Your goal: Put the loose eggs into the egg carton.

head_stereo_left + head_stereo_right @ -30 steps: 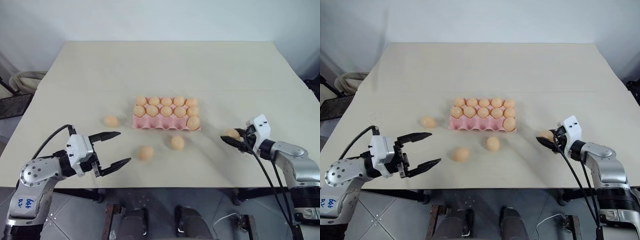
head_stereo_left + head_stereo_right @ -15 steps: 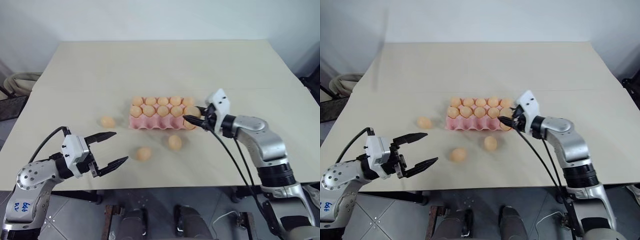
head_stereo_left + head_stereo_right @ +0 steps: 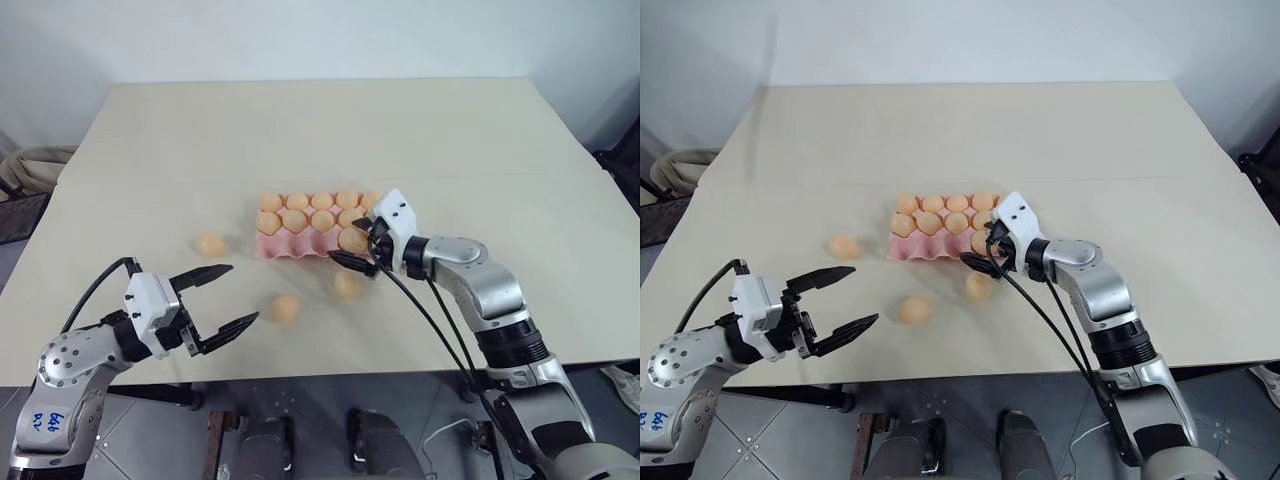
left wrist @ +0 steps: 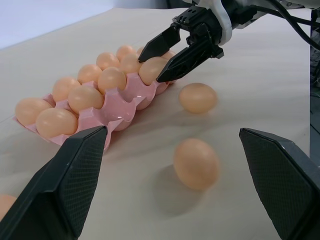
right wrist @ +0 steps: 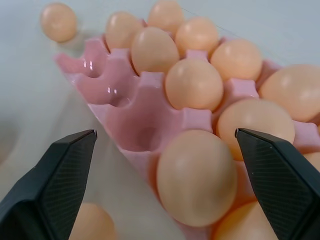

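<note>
Mid-counter: egg carton (image 3: 315, 235), near row part empty | right claw (image 3: 352, 255) spread wide over an egg (image 5: 196, 176) resting in that row, likely just released | left claw (image 3: 222, 296) wide, empty, near front edge | three loose eggs (image 3: 285, 308) outside carton.

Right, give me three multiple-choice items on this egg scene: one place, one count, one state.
1. The right end effector is
A. over the egg carton's near row
B. at the table's far edge
C. touching the left end effector

2. Loose eggs lying on the table outside the carton:
A. one
B. three
C. six

3. The left end effector is
A. open and empty
B. shut on an egg
C. shut on the carton

Answers: 1 A, its fingers straddle an egg in the carton's near row. 2 B, three lie on the bare table. 3 A, its fingers stand apart with nothing between.
</note>
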You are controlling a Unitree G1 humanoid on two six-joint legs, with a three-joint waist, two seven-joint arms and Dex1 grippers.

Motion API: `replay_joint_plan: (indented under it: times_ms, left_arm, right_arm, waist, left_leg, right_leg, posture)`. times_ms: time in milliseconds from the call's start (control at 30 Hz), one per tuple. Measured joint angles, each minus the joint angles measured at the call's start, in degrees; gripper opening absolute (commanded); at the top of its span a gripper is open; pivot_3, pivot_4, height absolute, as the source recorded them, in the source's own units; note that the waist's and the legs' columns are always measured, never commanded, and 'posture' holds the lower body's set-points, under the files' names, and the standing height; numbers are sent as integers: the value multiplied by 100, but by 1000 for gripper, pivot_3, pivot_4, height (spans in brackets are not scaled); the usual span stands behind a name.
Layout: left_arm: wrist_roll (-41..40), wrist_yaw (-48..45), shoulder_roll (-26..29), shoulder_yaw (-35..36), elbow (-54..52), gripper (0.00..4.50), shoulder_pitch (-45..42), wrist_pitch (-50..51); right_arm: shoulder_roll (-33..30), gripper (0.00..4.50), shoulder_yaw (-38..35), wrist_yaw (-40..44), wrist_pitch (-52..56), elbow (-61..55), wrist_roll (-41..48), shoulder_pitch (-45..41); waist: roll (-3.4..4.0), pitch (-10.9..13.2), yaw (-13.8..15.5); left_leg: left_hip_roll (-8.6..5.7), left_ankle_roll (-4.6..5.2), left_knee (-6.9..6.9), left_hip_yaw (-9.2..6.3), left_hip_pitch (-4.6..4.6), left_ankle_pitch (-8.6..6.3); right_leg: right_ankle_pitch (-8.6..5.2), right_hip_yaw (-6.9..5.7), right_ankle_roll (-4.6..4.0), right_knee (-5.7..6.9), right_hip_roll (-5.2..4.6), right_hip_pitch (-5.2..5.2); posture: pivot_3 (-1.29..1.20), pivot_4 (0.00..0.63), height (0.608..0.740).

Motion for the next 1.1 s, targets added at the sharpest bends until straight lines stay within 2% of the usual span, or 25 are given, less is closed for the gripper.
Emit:
replay_joint_plan:
  times_ms: [167,333,533,800,967,1100]
  left_arm:
    - [-2,-69,23,35,58,4500,12,4]
    - [-3,-235,218,308,483,4500,26,17]
    - [16,-533,444,685,993,4500,131,-149]
    - [82,-605,444,724,1411,4500,-11,-314]
    - [87,-626,434,628,1412,4500,-124,-316]
    - [97,-623,414,535,1412,4500,-264,-316]
  right_arm:
    - [-764,4457,-555,831,-312,-824,513,651]
    - [-1555,4457,-1568,1950,-1255,-1045,1048,1986]
    - [-2089,4457,-2544,2671,-1966,-1129,1315,3543]
    - [-1903,4457,-3117,2584,-2896,-1213,1313,4560]
    - [-1831,4457,-3115,2393,-3159,-1215,1274,4724]
    - [-1836,4457,-3014,2325,-3160,-1226,1271,4542]
  waist:
    - [0,0,60]
    - [0,0,51]
    - [0,0,16]
    - [0,0,35]
    - [0,0,25]
    - [0,0,20]
  left_leg:
    - [0,11,-2,-3,-2,-5]
    - [0,19,-4,-1,0,-16]
    - [5,-5,-3,2,12,-30]
    - [5,-5,1,4,20,-29]
    - [5,-6,-1,7,18,-30]
    - [5,-6,0,7,19,-30]
  right_leg:
    - [0,-8,1,-31,0,13]
    - [0,-8,4,-47,0,21]
    - [0,-5,4,-44,1,28]
    - [-3,0,-3,-43,-1,38]
    - [0,2,3,-49,-2,35]
    - [3,1,8,-47,-2,35]
  posture:
    - [0,150,740]
    - [0,150,740]
    - [0,150,740]
    - [0,150,740]
    - [0,150,740]
    - [0,150,740]
